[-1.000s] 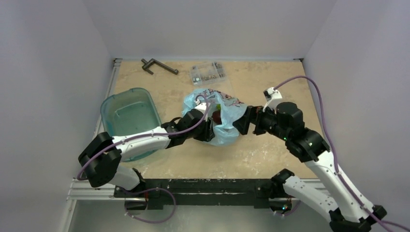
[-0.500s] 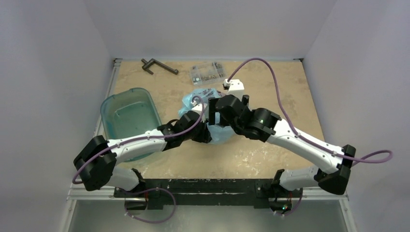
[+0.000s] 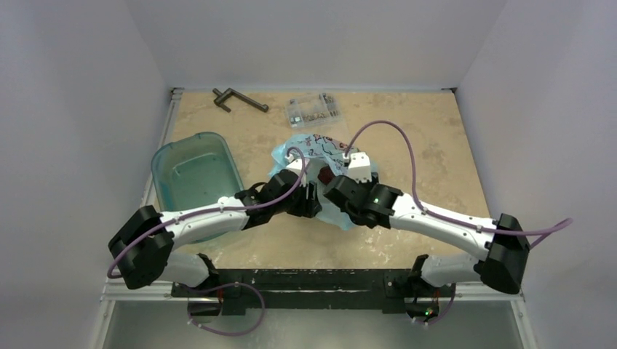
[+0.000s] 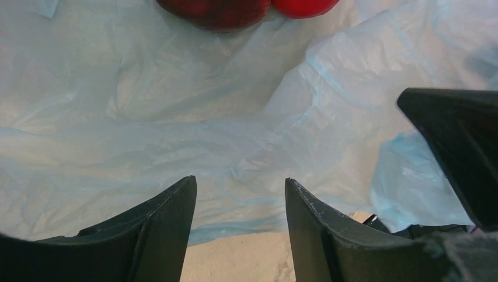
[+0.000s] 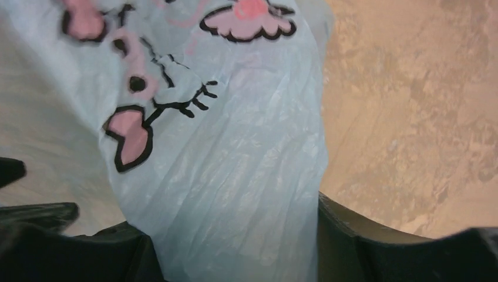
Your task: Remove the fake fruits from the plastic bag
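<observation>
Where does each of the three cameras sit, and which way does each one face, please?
Top external: fixed above and behind the bases, looking down on the table; the left arm and right arm meet at the plastic bag.
Left wrist: looks past the open left claw across the bag to a dark red fruit.
Right wrist: looks down on the bag's print; the right claw straddles plastic.
Shared: all three views show the bag; the top and left wrist views both show the dark red fruit.
</observation>
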`<action>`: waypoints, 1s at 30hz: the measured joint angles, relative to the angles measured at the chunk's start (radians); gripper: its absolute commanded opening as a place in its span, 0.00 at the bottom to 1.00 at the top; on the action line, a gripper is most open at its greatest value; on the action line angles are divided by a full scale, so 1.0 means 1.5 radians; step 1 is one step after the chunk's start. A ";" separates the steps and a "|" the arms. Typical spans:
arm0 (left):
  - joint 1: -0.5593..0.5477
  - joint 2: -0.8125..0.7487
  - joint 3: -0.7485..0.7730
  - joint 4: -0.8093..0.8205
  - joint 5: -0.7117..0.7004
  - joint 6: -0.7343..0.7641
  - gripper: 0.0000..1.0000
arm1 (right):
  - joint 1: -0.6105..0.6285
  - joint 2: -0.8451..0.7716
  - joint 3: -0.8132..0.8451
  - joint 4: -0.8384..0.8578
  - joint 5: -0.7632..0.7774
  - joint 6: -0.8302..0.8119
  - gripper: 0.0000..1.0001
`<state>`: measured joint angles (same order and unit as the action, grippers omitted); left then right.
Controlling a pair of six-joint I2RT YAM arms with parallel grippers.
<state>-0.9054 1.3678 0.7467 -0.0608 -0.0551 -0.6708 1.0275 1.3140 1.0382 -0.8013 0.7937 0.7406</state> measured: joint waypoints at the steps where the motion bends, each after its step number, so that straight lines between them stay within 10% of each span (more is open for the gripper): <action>1: 0.000 -0.004 0.000 0.000 0.002 0.000 0.59 | 0.000 -0.022 -0.035 0.010 -0.003 -0.006 0.15; 3: 0.000 -0.010 0.000 0.001 0.007 0.001 0.60 | 0.000 -0.078 -0.095 0.036 -0.019 -0.023 0.00; 8: 0.000 -0.011 0.024 -0.003 0.019 0.011 0.72 | -0.001 -0.215 -0.163 0.124 -0.061 -0.069 0.00; 18: 0.006 0.087 0.177 -0.006 0.021 0.027 0.49 | -0.001 -0.223 -0.163 0.189 -0.120 -0.102 0.00; 30: 0.009 0.211 0.252 -0.033 -0.061 0.042 0.82 | -0.001 -0.273 -0.184 0.202 -0.142 -0.103 0.00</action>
<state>-0.8921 1.6848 1.1244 -0.1101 -0.1471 -0.6075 1.0267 0.9043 0.7624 -0.4984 0.5812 0.5858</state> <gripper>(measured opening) 0.760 0.007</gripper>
